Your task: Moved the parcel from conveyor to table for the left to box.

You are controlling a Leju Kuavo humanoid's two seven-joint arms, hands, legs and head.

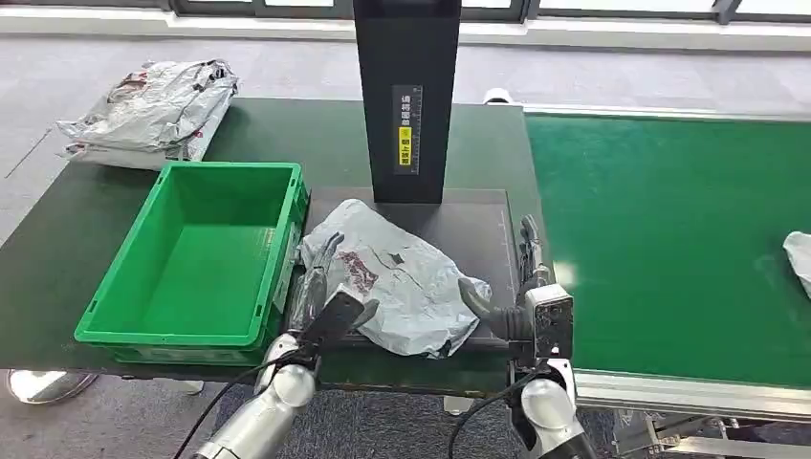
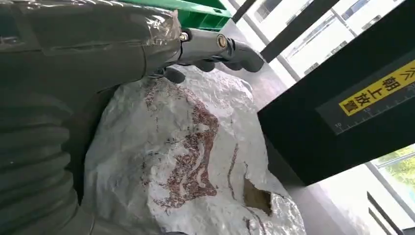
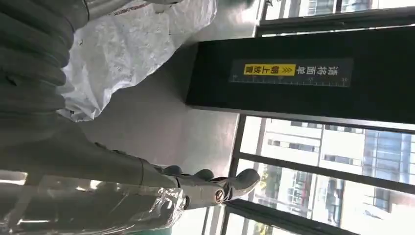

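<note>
The parcel (image 1: 397, 277) lies on the worktop (image 1: 86, 220) between both hands. The left robot hand (image 1: 320, 287) rests against it, fingers apart; the right robot hand (image 1: 521, 287) is spread, holding nothing. A box (image 1: 196, 253) sits just left.

Parcel (image 1: 397, 279) on table (image 1: 57, 229) between crate (image 1: 196, 253) and conveyor (image 1: 669, 239).

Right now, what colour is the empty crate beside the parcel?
Bright green; the crate shows best in the head view.

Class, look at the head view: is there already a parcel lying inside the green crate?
No. The green crate shows only its bare floor, while the grey parcel lies beside it on the dark table.
</note>
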